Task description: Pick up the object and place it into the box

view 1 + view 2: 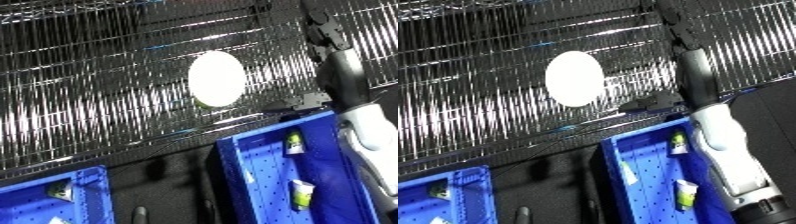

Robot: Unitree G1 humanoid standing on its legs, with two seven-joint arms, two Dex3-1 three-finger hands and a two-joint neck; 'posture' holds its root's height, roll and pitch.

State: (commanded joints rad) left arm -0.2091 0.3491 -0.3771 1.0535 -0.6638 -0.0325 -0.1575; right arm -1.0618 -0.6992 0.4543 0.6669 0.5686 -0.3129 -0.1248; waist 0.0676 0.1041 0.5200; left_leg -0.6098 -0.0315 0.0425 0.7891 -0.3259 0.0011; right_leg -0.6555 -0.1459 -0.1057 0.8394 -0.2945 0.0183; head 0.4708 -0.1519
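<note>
A white oval object (574, 78) lies on the wire shelf (98, 105) near the middle of the view. My right forearm (722, 135) rises from the lower right, crossing over the right blue bin (258, 170). The black right hand (325, 31) is up at the top right above the shelf, to the right of the white object and apart from it. Its fingers are too dark against the wire to read. Nothing shows in it. My left hand does not appear in either view.
A second blue bin (84, 200) sits at the lower left. The right bin holds small green and white items (294, 143) (302, 193). A dark clip-like piece (649, 104) sits at the shelf's front edge. A black gap (169, 175) separates the bins.
</note>
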